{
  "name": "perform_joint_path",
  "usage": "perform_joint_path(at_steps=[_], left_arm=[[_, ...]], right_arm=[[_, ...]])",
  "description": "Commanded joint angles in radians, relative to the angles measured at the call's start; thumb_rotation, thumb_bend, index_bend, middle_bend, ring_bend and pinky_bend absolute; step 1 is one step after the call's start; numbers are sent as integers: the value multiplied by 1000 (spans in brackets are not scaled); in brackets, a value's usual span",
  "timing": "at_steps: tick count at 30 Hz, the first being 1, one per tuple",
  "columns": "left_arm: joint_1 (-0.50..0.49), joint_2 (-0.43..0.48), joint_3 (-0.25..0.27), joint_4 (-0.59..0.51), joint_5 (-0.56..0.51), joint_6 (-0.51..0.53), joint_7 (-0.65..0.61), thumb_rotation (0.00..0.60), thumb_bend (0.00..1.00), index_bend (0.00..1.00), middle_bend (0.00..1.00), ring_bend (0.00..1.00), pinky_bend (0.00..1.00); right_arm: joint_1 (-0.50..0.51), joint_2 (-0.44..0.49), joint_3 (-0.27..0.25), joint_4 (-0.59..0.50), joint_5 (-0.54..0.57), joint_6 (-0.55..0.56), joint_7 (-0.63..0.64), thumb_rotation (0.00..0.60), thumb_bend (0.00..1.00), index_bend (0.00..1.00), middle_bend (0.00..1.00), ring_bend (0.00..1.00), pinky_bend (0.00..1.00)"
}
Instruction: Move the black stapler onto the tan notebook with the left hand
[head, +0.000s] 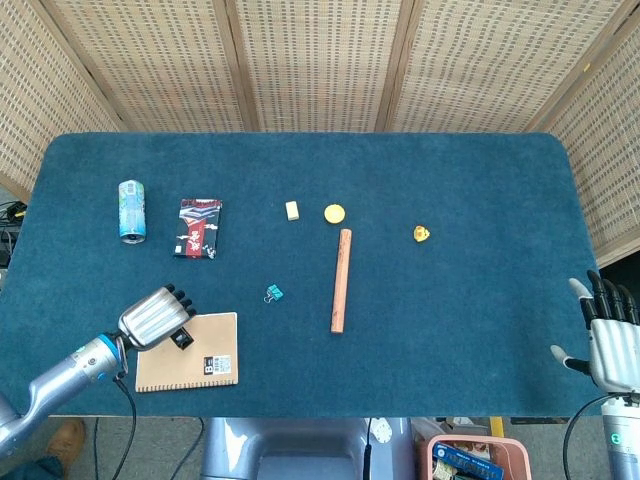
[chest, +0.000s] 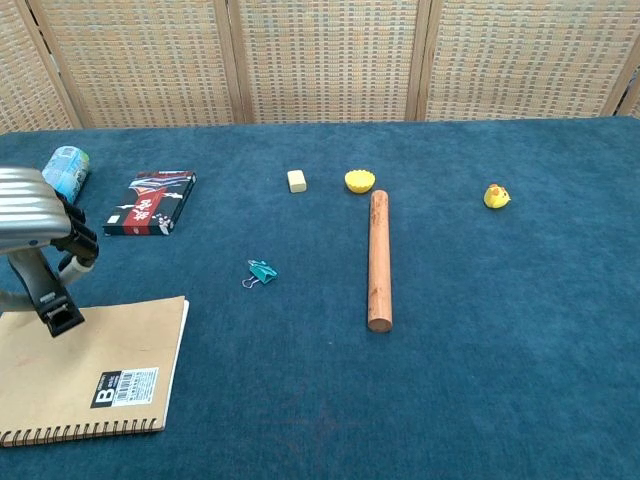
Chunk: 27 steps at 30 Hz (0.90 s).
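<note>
Gripping black stapler (chest: 48, 295), left hand (head: 155, 316) hangs over upper-left corner of tan notebook (chest: 95, 370); stapler points down over cover. Right hand (head: 610, 338) at bench (head: 450, 300) edge, fingers apart, holding nothing.

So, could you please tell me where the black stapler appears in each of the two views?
Head view: the stapler is at lower left, held by the left robot hand at the notebook's top edge.
Chest view: the stapler is at far left, over the notebook's top edge.
Shared landmark: the teal clip to its right.
</note>
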Motion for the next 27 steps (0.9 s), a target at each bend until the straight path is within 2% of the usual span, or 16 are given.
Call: perform_joint_path(at_steps=[1,6,7,8,9,10,11,12,13,16,20,24,27], left_arm=[[-2,-20,-1,-32,-7,-43,54,600,424,683,516,439,507],[-9,-64,-7,-62,-15,-93,136,600,424,681,509,439,502],[-9,-72,-8,-63,-21,-103,153,600,417,660,482,439,488],[-8,-79,-11,-64,-29,-112,169,600,370,617,441,427,469],[-7,-89,-15,-64,-46,-125,193,600,252,475,328,363,414],[-5,-94,-18,-66,-58,-133,206,600,125,275,185,246,332],[-4,-97,-20,-70,-71,-143,213,600,62,184,122,180,283],[-5,-98,-18,-79,-84,-159,205,600,5,46,30,67,182],[-6,-97,-16,-86,-90,-167,194,600,0,0,0,10,104],[-10,-71,-9,-125,-80,-169,82,600,0,0,0,0,8],[7,-13,8,-151,-28,-93,-66,600,0,0,0,0,0],[68,55,7,-145,22,87,-235,600,0,0,0,0,0],[137,82,-7,-118,6,224,-338,600,0,0,0,0,0]], right_arm=[[0,1,0,0,1,-1,1,600,0,0,0,0,0],[0,4,2,0,6,-4,4,600,0,0,0,0,0],[-1,4,2,1,7,-4,5,600,0,0,0,0,0],[-1,5,2,1,7,-4,6,600,0,0,0,0,0],[-2,6,2,1,8,-4,8,600,0,0,0,0,0],[-2,6,2,1,7,-3,9,600,0,0,0,0,0],[-3,7,3,1,8,-2,11,600,0,0,0,0,0],[-4,8,4,1,8,0,12,600,0,0,0,0,0],[-5,8,4,1,9,1,13,600,0,0,0,0,0],[-7,11,5,1,9,4,19,600,0,0,0,0,0],[-9,13,3,0,6,4,22,600,0,0,0,0,0],[-12,17,1,-7,-3,11,26,600,0,0,0,0,0],[-14,20,-2,-13,-10,14,30,600,0,0,0,0,0]])
